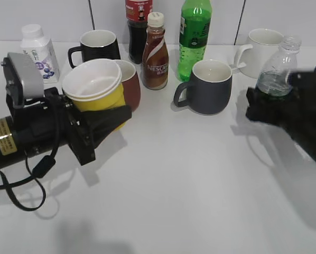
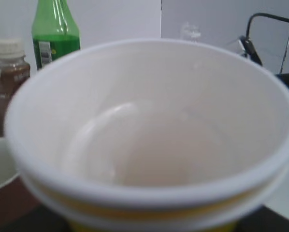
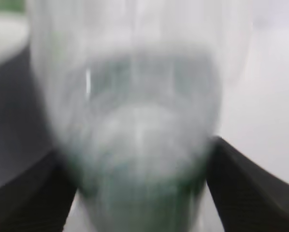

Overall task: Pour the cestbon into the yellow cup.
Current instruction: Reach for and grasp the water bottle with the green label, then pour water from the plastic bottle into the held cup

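Starting at the far left, the left end effector (image 1: 108, 117) has the yellow cup (image 1: 97, 87) clamped between its dark fingers, lifted clear of the worktop (image 1: 189, 185) and tipped a little, just left of the red mug (image 1: 130, 82). The left wrist view looks straight into its white, empty inside (image 2: 144, 145).

Moving right from the red mug: the Nescafe bottle (image 1: 156, 53), the green soda bottle (image 1: 194, 37), then the grey mug (image 1: 210, 87) out front.

Further right still, well beyond the grey mug, the right end effector (image 1: 269, 103) is closed around the lower body of the cestbon (image 1: 277, 71), black fingers (image 3: 246, 188) pressing either side in the right wrist view. The bottle stands upright with its clear neck apparently open.

The risks: cup and bottle are well apart, so a misjudged meeting could spill water onto the worktop. And a thin paper cup may buckle under that squeeze.
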`<action>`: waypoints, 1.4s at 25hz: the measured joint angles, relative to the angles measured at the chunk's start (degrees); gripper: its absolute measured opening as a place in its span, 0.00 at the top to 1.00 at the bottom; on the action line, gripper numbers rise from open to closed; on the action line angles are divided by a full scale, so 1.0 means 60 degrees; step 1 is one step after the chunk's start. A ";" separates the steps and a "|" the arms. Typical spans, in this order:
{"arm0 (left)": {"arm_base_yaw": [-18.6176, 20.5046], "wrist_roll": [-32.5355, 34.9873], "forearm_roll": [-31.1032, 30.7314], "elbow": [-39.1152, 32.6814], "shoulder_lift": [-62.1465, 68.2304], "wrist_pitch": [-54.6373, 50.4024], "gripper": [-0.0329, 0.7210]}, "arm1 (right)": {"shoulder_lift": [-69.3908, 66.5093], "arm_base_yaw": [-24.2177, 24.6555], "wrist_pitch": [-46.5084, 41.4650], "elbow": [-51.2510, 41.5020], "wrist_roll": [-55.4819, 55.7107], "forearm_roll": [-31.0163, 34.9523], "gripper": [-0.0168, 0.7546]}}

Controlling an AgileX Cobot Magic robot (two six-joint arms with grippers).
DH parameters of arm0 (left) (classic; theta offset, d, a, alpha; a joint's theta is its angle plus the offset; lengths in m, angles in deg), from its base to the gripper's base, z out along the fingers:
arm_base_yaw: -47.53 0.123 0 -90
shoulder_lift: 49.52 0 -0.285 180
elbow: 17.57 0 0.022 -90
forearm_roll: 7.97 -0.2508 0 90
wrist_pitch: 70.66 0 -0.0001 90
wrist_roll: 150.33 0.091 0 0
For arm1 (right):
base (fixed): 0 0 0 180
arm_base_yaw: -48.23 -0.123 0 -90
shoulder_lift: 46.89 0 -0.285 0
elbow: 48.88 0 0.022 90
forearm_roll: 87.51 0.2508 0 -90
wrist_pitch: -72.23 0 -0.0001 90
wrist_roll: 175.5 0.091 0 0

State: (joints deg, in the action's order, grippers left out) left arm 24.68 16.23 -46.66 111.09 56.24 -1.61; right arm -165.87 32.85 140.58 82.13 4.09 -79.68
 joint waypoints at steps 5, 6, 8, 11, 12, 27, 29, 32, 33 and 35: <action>0.0000 0.0000 -0.0296 0.0176 0.0059 0.0019 0.43 | -0.0043 0.0000 -0.0950 0.0955 -0.0472 0.0146 0.21; 0.0000 0.0000 -0.0386 0.0185 0.0122 0.0030 0.43 | -0.0097 0.0000 -0.1154 0.1146 -0.0528 0.0157 0.22; 0.0000 0.0000 -0.0536 0.0197 0.0214 0.0017 0.43 | -0.0251 0.0000 -0.1350 0.1414 -0.0577 0.0197 0.26; 0.0000 0.0000 -0.0727 0.0197 0.0253 0.0017 0.43 | -0.0375 0.0000 -0.1353 0.1493 -0.0601 0.0227 0.37; 0.0000 0.0000 -0.0772 0.0197 0.0253 0.0017 0.43 | -0.0375 0.0000 -0.1343 0.1493 -0.0601 0.0238 0.37; -0.1139 -0.0026 -0.0795 0.0694 0.0378 -0.0529 0.43 | 0.2991 -0.0008 -0.1795 0.0384 -0.1729 -0.2383 0.37; -0.1414 -0.0099 -0.0787 0.1021 0.0472 -0.1074 0.43 | 0.3319 -0.0008 -0.1904 0.0438 -0.1750 -0.3136 0.37; -0.1813 -0.0497 -0.0767 0.1536 0.0609 -0.2394 0.43 | 0.3430 -0.0018 -0.2432 0.0816 -0.1757 -0.3969 0.37; -0.1941 -0.0542 -0.0754 0.1696 0.0625 -0.2726 0.43 | 0.3430 -0.0018 -0.2760 0.0992 -0.1760 -0.4192 0.37; -0.2162 -0.0610 -0.0732 0.1962 0.0645 -0.3379 0.43 | 0.3430 -0.0018 -0.3177 0.1297 -0.1852 -0.4712 0.37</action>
State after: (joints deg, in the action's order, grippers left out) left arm 11.71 12.57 -51.05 122.86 60.11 -21.89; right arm -145.29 32.74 121.52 89.91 -7.02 -107.95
